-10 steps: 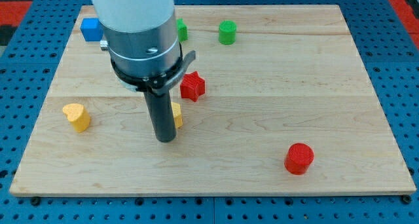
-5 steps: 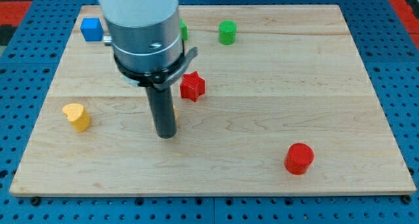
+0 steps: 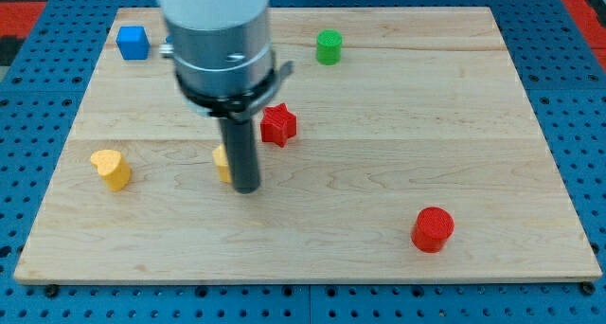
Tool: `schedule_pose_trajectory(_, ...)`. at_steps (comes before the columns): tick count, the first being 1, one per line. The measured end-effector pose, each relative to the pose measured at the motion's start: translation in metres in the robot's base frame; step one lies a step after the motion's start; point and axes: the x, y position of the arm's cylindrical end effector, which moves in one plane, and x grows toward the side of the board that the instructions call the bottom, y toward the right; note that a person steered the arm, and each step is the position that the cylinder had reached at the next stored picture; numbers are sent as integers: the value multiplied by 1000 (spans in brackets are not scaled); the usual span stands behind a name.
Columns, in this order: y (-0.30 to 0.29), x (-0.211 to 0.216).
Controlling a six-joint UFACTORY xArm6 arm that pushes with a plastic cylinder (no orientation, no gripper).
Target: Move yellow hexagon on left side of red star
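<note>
Right now the rod comes down near the worktop [image 3: 379, 153] centre-left, its tip [image 3: 246, 188] on the wood. No fingers on this rig, just the straight dark rod, so nothing to spread or pinch.

Yellow hexagon [image 3: 222, 162] sits touching the rod's left side (view's left), mostly hidden behind it; only a small yellow sliver shows, so shape can't rly be confirmed from this frame. Tip is just to the view's right of that block and slightly lower.

Red star [image 3: 278, 124] lies up and to the view's right of the hexagon, near the rod but apart from it. So hexagon is to the view's left of the star and a bit toward the view's bottom.

Other stuff:
- yellow heart [image 3: 112, 169], far left, well apart from tip
- blue cube [image 3: 133, 42], top-left corner area
- green cylinder [image 3: 329, 46], top, right of the arm body
- red cylinder [image 3: 433, 228], bottom right, well apart from everything

Arm's big grey body blocks part of the top-left region.
</note>
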Motion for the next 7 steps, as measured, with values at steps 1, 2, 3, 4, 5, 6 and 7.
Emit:
schedule_pose_trajectory(1, -19, -7)
schedule_pose_trajectory(2, -19, -17)
schedule_pose_trajectory(3, -29, -26)
schedule_pose_trajectory(4, -37, -37)
schedule_pose_trajectory(5, -38, -42)
schedule_pose_trajectory(6, -38, -47)
schedule_pose_trajectory(7, -38, -51)
